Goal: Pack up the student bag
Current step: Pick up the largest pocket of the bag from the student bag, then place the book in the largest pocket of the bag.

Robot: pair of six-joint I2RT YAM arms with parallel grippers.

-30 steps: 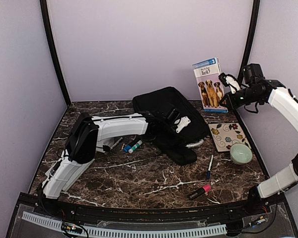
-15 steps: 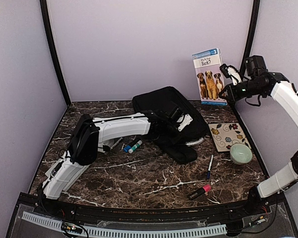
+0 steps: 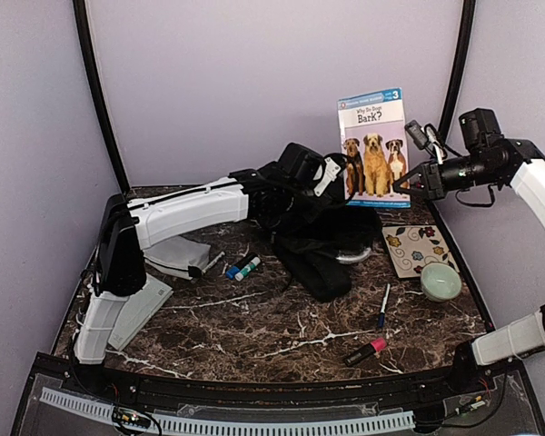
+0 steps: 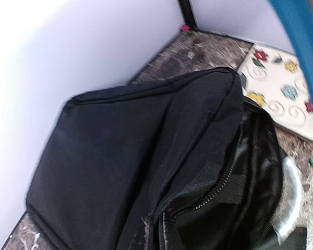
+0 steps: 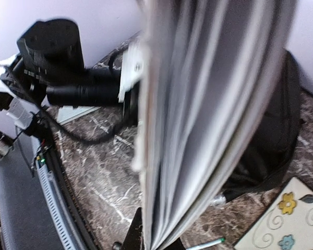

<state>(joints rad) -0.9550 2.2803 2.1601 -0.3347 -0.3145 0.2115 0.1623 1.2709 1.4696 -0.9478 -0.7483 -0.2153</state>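
The student bag point(image 3: 320, 243) is a large black backpack lying at the back middle of the table. My left gripper point(image 3: 334, 178) is shut on its upper edge and holds that edge lifted. In the left wrist view the black fabric and a zipper of the student bag point(image 4: 146, 156) fill the frame, and my own fingertips show at the bottom. My right gripper point(image 3: 407, 184) is shut on the lower right corner of a dog picture book point(image 3: 373, 145), held upright in the air just to the right of the bag. The right wrist view shows the book's page edges point(image 5: 198, 130) rising from my dark fingers point(image 5: 135, 229).
A floral card point(image 3: 420, 250), a pale green bowl point(image 3: 441, 282) and a pen point(image 3: 382, 306) lie to the right of the bag. A pink marker point(image 3: 366, 351) lies near the front. Blue and green markers point(image 3: 242, 267) and a grey pouch point(image 3: 177, 257) lie on the left.
My left gripper closed on the bag's edge and lifted it up and back. The right arm carried the book leftward, toward the raised bag.
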